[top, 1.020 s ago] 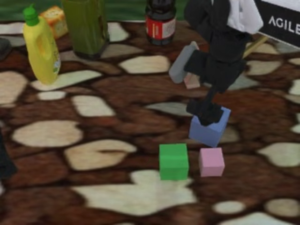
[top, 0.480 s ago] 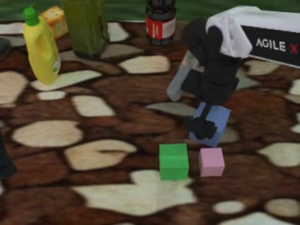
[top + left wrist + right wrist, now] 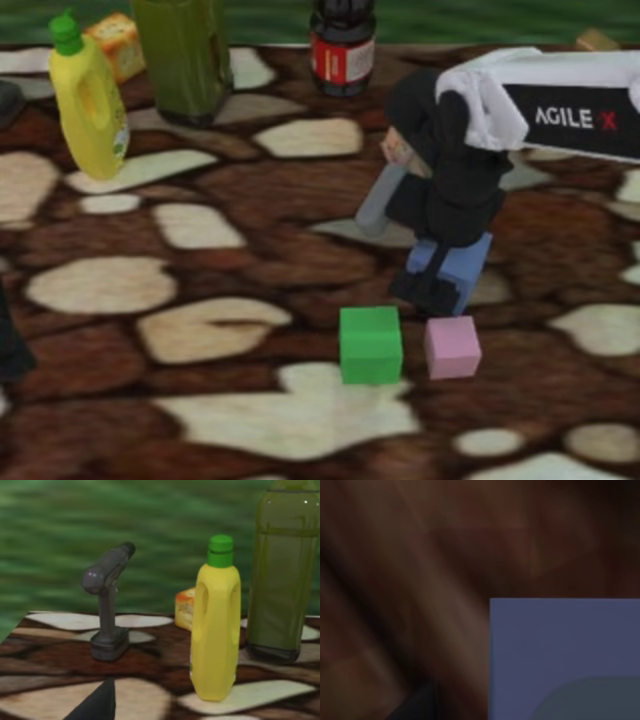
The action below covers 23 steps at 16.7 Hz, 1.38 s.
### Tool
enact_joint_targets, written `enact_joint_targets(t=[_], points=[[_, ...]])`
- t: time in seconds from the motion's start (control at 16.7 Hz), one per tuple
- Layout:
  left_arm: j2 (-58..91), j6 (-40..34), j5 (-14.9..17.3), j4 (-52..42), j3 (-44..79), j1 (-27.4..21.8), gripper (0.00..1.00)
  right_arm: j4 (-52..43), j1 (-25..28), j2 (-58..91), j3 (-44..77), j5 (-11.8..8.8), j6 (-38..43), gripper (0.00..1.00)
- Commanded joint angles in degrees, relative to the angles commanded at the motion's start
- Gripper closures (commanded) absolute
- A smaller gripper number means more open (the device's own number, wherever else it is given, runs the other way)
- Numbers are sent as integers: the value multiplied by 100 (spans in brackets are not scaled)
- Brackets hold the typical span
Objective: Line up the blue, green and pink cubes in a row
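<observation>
The periwinkle-blue cube (image 3: 462,262) sits just behind the pink cube, and my right gripper (image 3: 432,286) is open over it. The black wrist hides most of it. In the right wrist view the blue cube (image 3: 560,650) fills one corner close up, with a dark fingertip (image 3: 417,705) beside it. The green cube (image 3: 370,344) and the small pink cube (image 3: 451,347) stand side by side on the table with a narrow gap between them. My left arm (image 3: 8,345) is parked at the table's left edge, its gripper open and one fingertip (image 3: 102,702) showing.
A yellow bottle (image 3: 88,100), a tall green bottle (image 3: 180,50), an orange-topped block (image 3: 118,42) and a red-labelled dark bottle (image 3: 342,45) line the back. The grey piece under the right arm is part of its gripper. A grey drill (image 3: 107,605) stands far left.
The right arm has swung and lowered, and its gripper has come toward the front. The blue cube below it has stayed in place on the table behind the pink cube. The green and pink cubes are unmoved.
</observation>
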Motion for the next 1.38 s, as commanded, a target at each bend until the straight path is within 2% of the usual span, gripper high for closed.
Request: enact_joint_targets(t=[0.72,1.38], points=[[0,0,0,0,0,0,0,0,0,0,0,0,0,98],[0,0,0,0,0,0,0,-133,-2,-81,88,-15,12,100]])
